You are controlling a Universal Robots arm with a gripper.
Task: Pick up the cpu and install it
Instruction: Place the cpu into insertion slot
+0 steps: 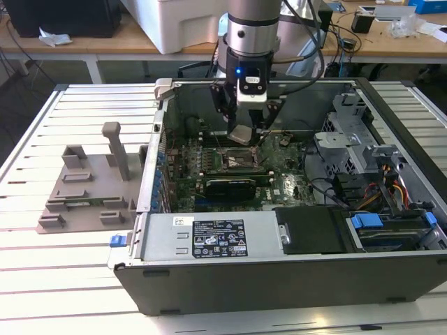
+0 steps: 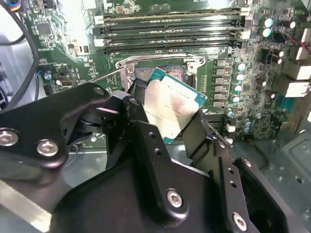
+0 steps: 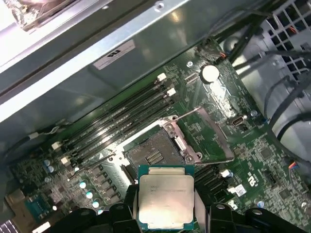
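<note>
Here the gripper [image 1: 244, 132] hangs inside an open computer case [image 1: 279, 279] that lies on a slatted surface [image 1: 70, 279]. It is closed on the cpu [image 1: 242, 134], pinching it by two opposite edges between black fingers [image 2: 140, 92].

The cpu [image 3: 166, 196] is a small flat square. Its top is a dull silver metal plate with faint print across it, stepped in a little from a thin green rim that shows all round. In the second wrist view the cpu [image 2: 170, 109] sits aslant between the fingers, with one green corner pointing toward the socket [image 2: 163, 73]. In the exterior view it looks tilted rather than level.

The cpu is in the air, above the motherboard [image 1: 279, 185] and apart from it, just over the near side of the socket [image 3: 153, 155]. The socket is bare, its square field of contacts in plain sight, and a metal frame [image 3: 204, 138] lies swung open beside it. Long memory slots [image 3: 116, 121] run along the far side of the socket. A black memory module [image 1: 230, 187] sits close by it on the near side in the exterior view.

On the exterior view's left, a grey holder [image 1: 87, 188] stands on the surface, right beside the case.
</note>
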